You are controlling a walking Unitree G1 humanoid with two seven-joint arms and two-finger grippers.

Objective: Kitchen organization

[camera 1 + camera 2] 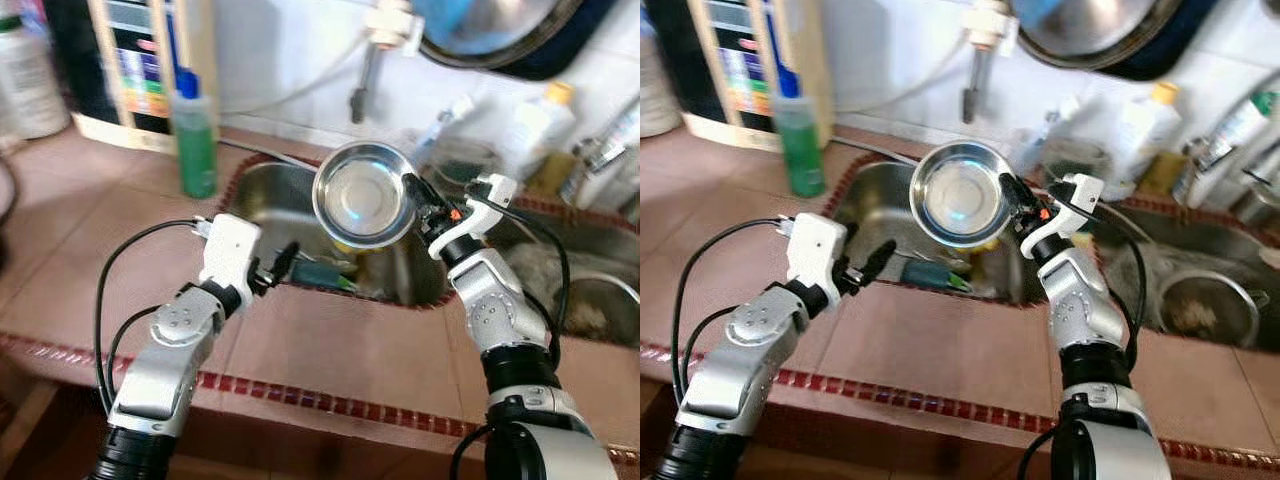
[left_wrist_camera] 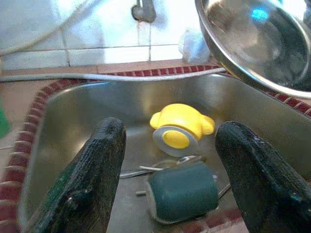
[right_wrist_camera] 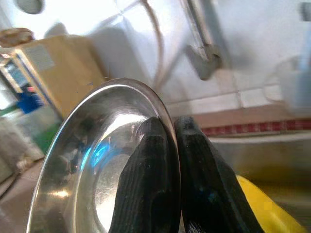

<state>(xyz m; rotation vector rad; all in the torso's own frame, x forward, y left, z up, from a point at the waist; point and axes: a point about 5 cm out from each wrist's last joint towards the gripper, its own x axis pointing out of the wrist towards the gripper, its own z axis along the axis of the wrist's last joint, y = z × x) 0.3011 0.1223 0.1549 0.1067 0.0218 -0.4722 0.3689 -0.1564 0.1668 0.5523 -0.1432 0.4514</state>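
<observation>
Pinching only the rim, the right gripper (image 1: 418, 192) could drop the bowl (image 1: 362, 194) into the sink (image 1: 262, 195), while the left gripper (image 1: 283, 262) waits spread apart.

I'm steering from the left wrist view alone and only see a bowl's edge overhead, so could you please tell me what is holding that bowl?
Observer: The right gripper is pinching the steel bowl by its rim, fingers shut, above the sink.
Operator: Thank you. Is the bowl level?
Observer: No, it is tipped up on edge, its inside facing the robot.
Operator: And where is my left gripper relative to the sink?
Observer: The left gripper, open, hovers at the sink's near edge, pointing in toward the green cup.
</observation>
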